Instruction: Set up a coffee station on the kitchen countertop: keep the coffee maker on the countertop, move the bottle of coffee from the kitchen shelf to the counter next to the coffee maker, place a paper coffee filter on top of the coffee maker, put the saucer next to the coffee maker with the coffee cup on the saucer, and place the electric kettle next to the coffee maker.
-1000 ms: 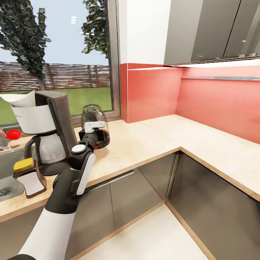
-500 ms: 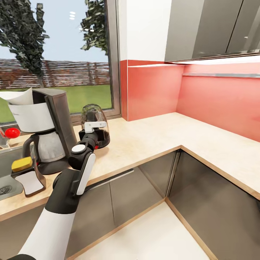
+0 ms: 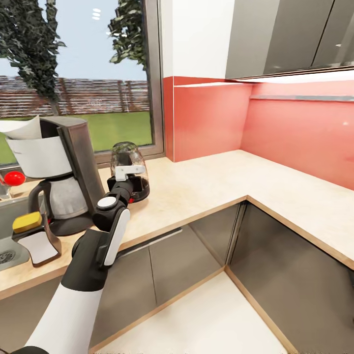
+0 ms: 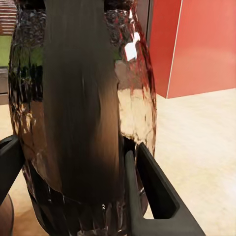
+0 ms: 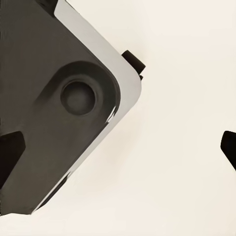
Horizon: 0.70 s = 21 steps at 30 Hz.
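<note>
One electric kettle [image 3: 129,169] is upright at the countertop [image 3: 206,184], just right of the coffee maker [image 3: 59,172], near the window. Left gripper [image 3: 129,178] at the kettle's near side, fingers [image 4: 152,191] spread either side of its glass body; whether they're touching, can't tell. Paper coffee filter [image 3: 22,129] sits atop the coffee maker. Right gripper's fingertips [image 5: 10,162] spread wide apart, holding nothing.

Electric kettle [image 3: 129,169] — clear glass dome, black base and handle — upright at the light wood-grain countertop [image 3: 206,184], just beside the coffee maker [image 3: 59,172]. White paper coffee filter [image 3: 22,129] sits on top of the maker, silver carafe below.
</note>
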### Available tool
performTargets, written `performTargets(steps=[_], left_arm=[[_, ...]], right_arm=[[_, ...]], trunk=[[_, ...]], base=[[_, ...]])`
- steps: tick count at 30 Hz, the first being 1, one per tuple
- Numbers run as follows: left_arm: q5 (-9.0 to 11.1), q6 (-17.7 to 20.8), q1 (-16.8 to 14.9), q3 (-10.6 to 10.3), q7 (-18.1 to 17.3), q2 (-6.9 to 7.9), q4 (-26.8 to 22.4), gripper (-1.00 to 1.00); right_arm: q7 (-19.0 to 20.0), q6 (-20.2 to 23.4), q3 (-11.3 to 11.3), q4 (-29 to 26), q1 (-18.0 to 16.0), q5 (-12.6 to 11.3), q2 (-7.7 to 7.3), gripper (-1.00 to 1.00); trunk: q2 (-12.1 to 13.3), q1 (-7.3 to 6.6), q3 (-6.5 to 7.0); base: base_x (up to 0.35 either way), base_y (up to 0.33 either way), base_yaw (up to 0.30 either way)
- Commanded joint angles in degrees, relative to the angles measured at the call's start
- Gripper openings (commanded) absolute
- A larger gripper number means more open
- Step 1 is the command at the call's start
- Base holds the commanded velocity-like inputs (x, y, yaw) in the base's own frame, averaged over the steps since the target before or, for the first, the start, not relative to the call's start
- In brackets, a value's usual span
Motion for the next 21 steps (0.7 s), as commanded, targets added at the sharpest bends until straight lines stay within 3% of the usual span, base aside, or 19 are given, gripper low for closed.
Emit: performTargets(steps=[1,21], left_arm=[[0.3,0.2,-0.1,-0.1,0.5,0.01,-0.1,-1.0],[0.3,0.2,0.0,0.0,0.6,0.01,-0.1,-1.0]], right_arm=[[0.0,-0.4,0.3,0.2,-0.1,-0.1,0.0,1.0],[0.3,-0.6,0.3,0.2,-0.1,-0.1,0.0,1.0]], trunk=[[0.0,0.0,-0.14],[0.0,0.0,-0.93]], base=[[0.0,0.0,0.0],[0.0,0.0,0.0]])
